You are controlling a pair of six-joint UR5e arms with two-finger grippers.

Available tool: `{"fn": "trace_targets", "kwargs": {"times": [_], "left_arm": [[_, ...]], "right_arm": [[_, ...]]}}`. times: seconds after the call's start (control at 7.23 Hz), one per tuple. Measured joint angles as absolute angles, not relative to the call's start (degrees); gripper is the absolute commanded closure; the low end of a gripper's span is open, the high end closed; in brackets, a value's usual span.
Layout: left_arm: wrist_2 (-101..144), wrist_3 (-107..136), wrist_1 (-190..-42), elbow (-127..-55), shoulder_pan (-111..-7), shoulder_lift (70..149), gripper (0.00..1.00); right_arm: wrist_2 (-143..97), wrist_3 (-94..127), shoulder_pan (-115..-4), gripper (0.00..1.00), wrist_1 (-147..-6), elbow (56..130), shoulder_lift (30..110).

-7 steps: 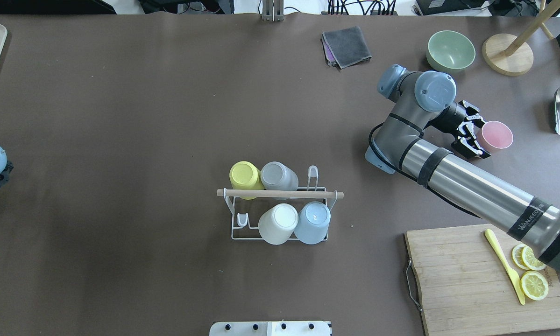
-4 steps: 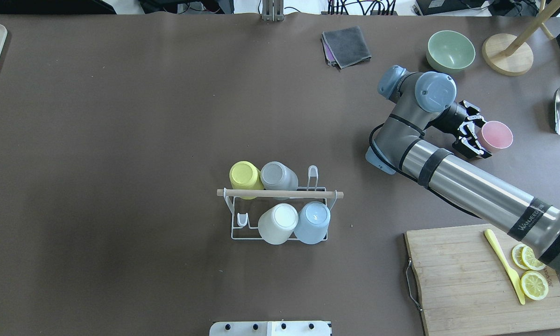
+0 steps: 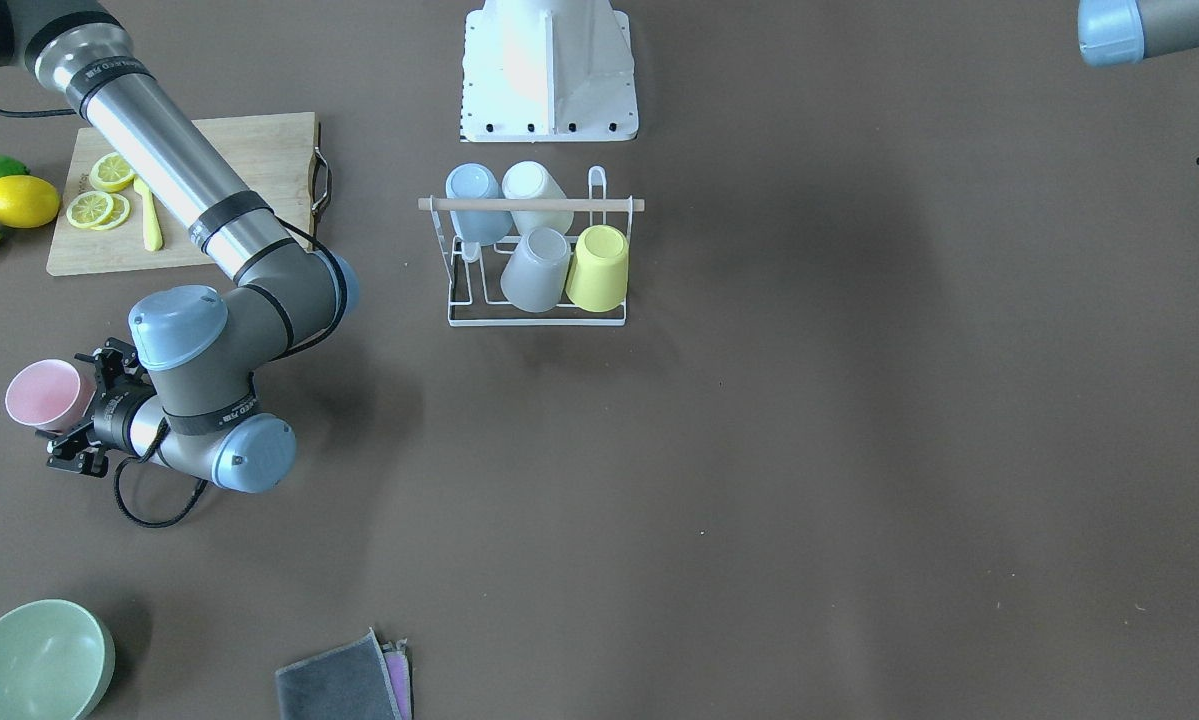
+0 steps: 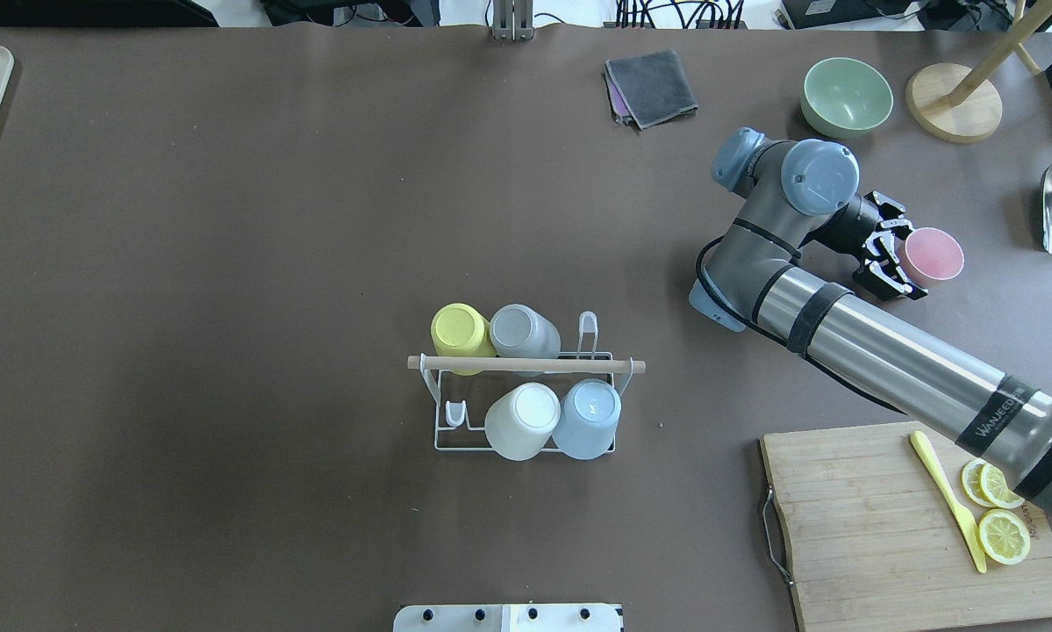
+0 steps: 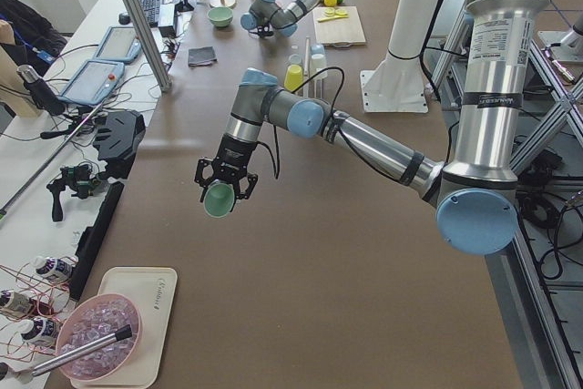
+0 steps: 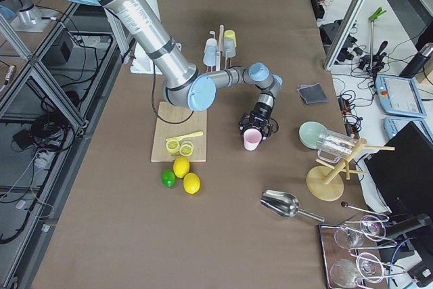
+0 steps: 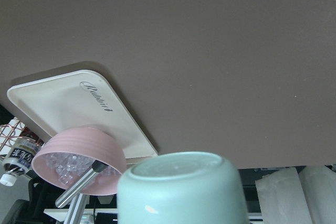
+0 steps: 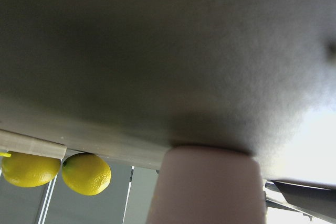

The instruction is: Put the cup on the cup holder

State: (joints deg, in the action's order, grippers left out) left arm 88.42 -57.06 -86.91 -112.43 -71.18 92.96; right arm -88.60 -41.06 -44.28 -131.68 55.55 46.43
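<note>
Item: pink cup (image 4: 933, 256), upright at table right, just beyond my right gripper (image 4: 892, 256). The jaws are spread at its side; I cannot tell if they grip. Left gripper (image 5: 221, 187) holds a mint cup (image 5: 219, 201), far off. Cup holder (image 4: 526, 363) stands mid-table, left of the pincer, with its bare prong (image 4: 587, 323) on the right arm's side.

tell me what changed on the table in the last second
The left arm pulled back out of the overhead view's left edge. The left gripper holds a mint-green cup above the table. The right gripper barely shifted beside the pink cup, which did not move. The cup holder and the four cups on it stayed as they were.
</note>
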Motion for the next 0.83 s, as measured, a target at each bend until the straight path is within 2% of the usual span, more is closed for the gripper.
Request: {"fn": "trace_targets", "kwargs": {"times": [0.28,0.55,0.83], "left_arm": [[93.6,-36.7,-92.9,-109.0,-73.9,92.9,1.0],[102.6,-22.9,-96.4,-106.9,-77.1,92.8,1.0],[118.4,-12.5,-97.9,-105.0,-81.7,93.0,1.0]], "right_arm": [[-88.2,-40.8,-44.1,0.1,-131.8,55.6,46.4],[-87.5,-40.8,-44.0,0.23,-131.9,55.8,46.4],[-87.2,-40.8,-44.0,0.28,-132.0,55.9,46.4]]}}
